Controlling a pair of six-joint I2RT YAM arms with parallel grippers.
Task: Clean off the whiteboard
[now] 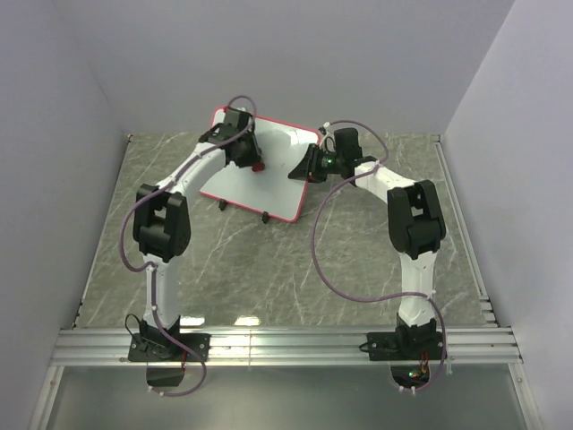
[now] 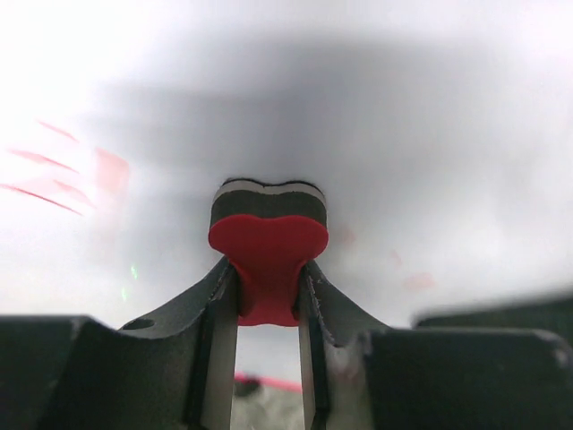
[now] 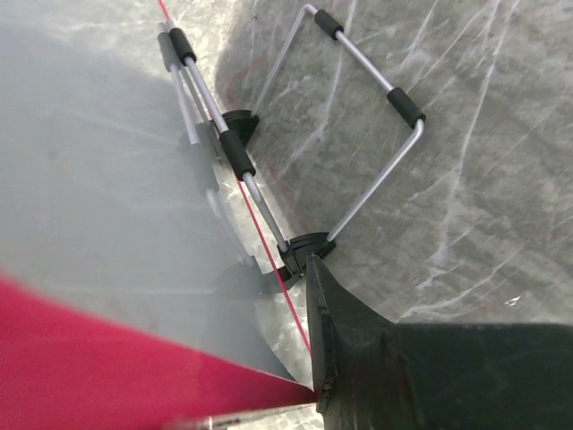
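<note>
Against the whiteboard (image 2: 403, 134), eraser (image 2: 269, 235) half hidden inside the left tool (image 2: 269, 273).

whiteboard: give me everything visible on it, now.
The whiteboard is a glossy white rectangle with thin red frame and rounded corners, propped tilted on two black feet and a wire stand behind. Faint red strokes mark its face. The left gripper presses a red eraser on it; the right gripper clamps its right edge.

Lab test cell: plain grey walls (image 1: 269, 54), marble-patterned table (image 1: 269, 260), aluminium rail (image 1: 286, 345).
</note>
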